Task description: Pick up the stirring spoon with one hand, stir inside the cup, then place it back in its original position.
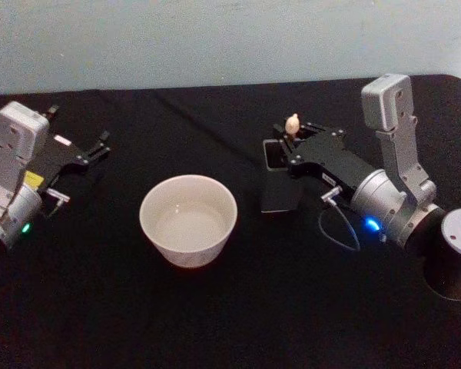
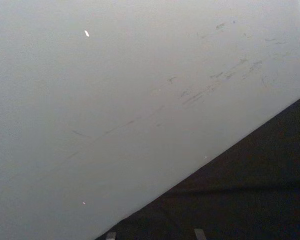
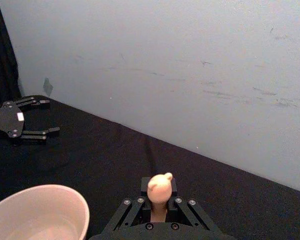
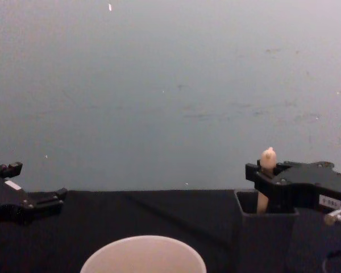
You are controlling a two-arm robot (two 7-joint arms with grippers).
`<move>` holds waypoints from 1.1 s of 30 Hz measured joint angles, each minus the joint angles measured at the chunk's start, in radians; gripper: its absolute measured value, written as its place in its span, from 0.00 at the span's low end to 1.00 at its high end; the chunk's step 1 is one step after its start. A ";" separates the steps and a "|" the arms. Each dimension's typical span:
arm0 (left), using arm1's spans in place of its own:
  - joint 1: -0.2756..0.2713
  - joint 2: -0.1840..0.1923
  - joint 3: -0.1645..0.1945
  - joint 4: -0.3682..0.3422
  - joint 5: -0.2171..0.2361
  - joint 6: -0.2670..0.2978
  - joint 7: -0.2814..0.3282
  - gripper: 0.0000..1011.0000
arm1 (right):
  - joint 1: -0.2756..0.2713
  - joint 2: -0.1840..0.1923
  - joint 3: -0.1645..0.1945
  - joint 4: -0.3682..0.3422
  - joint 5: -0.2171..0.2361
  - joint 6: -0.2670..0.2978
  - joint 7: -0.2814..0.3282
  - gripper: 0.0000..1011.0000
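Right gripper, jaws pinching the upright spoon below its knob, above the holder; cup lies leftward. Left gripper, jaws spread, idle.

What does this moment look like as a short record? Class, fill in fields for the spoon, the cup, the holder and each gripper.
spoon: the stirring spoon stands upright in the holder, knob on top
cup: the cup sits on the black table, apart from the holder, on its left
holder: dark square holder, to the right of the cup
right gripper: right gripper closed around the spoon's handle just under the knob
left gripper: left gripper open, idle at the far left, away from the cup
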 joint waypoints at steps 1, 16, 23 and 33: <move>0.000 0.000 0.000 0.000 0.000 0.000 0.000 0.99 | 0.000 0.000 0.000 0.000 0.000 0.000 0.000 0.17; 0.000 0.000 0.000 0.000 0.000 0.000 0.000 0.99 | 0.000 0.000 0.001 0.000 0.003 -0.001 0.000 0.53; 0.000 0.000 0.000 0.000 0.000 0.000 0.000 0.99 | 0.000 0.000 0.001 0.000 0.004 -0.002 0.000 0.75; 0.000 0.000 0.000 0.000 0.000 0.000 0.000 0.99 | 0.000 0.000 0.001 0.000 0.005 -0.002 0.000 0.99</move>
